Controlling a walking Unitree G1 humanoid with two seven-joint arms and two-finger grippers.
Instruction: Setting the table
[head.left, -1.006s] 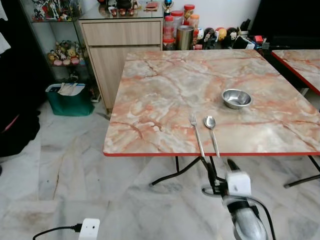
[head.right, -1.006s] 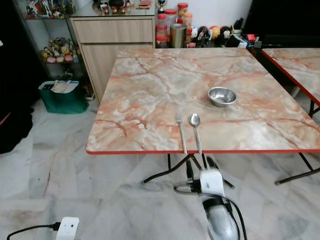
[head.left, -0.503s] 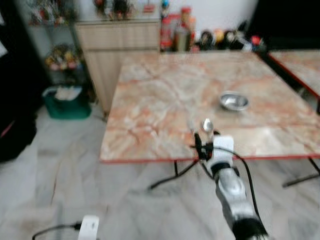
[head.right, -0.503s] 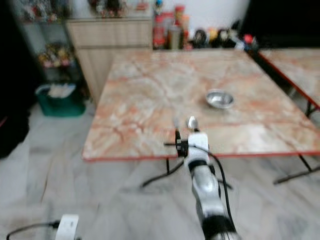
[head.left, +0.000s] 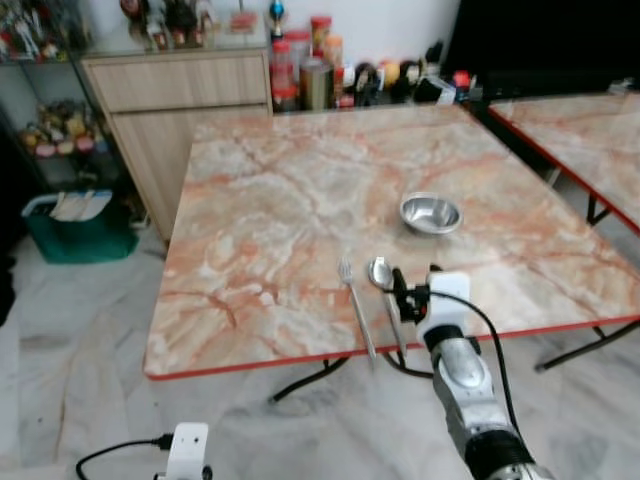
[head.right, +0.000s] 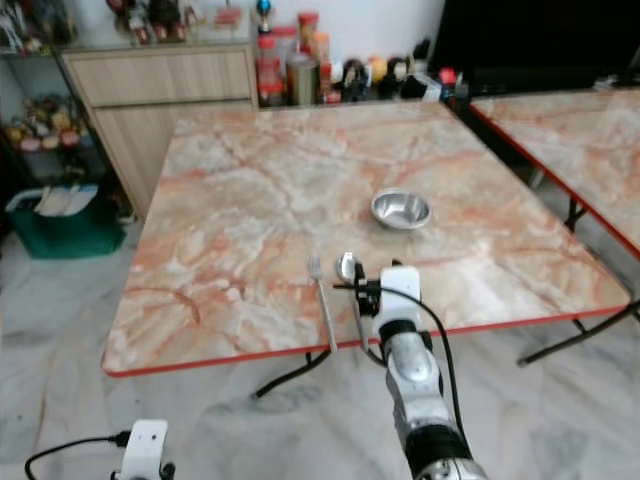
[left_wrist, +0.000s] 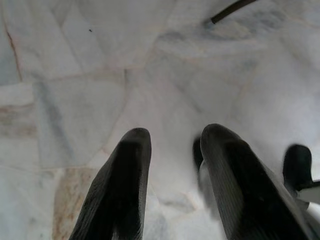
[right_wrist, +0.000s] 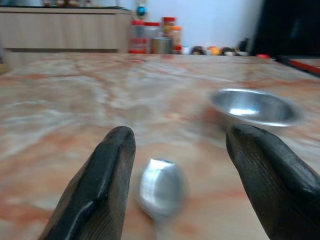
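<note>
marble table (head.left: 280, 200) has bare room behind; right pincer (right_wrist: 180, 165) spread wide over shiny spoon (right_wrist: 159, 190) by red front edge (head.left: 330, 355).

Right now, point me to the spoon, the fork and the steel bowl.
spoon (right_wrist: 159, 188), right wrist view, on its bowl end.
fork (head.left: 355, 305), left eye view, on the middle of its handle.
steel bowl (head.right: 400, 209), right eye view, on its inside.
</note>
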